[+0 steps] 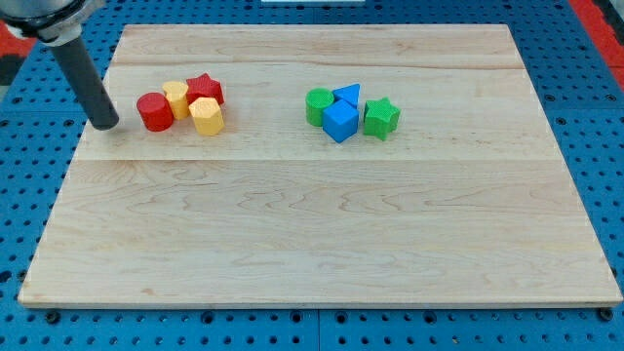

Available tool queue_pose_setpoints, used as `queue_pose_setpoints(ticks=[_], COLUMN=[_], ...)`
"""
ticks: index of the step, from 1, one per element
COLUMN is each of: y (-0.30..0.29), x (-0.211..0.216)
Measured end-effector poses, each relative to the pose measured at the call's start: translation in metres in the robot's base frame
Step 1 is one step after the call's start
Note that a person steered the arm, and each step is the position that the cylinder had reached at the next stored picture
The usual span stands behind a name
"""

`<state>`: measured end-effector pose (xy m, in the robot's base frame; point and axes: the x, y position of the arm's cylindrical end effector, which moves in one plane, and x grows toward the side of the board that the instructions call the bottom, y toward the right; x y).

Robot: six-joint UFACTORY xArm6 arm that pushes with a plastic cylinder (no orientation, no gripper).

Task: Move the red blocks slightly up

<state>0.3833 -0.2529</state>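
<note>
A red cylinder (154, 112) and a red star (206, 89) sit in a cluster at the view's upper left of the wooden board (322, 224). A yellow block (176, 97) lies between them and a yellow hexagon (207, 116) is just below the star. My tip (105, 125) rests on the board to the left of the red cylinder, a short gap away, not touching it.
A second cluster sits right of centre: a green cylinder (318, 105), a blue triangle (348, 95), a blue cube (340, 121) and a green star (380, 117). The board's left edge is close to my tip.
</note>
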Motion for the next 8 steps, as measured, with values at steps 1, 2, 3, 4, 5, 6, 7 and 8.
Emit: queue_pose_setpoints(ticks=[1, 2, 3, 4, 5, 6, 7, 8], y=[0.057, 0.104, 0.136, 0.153, 0.160, 0.145, 0.173, 0.200], x=[0.000, -0.003, -0.017, -0.048, -0.060, -0.057, -0.027, 0.011])
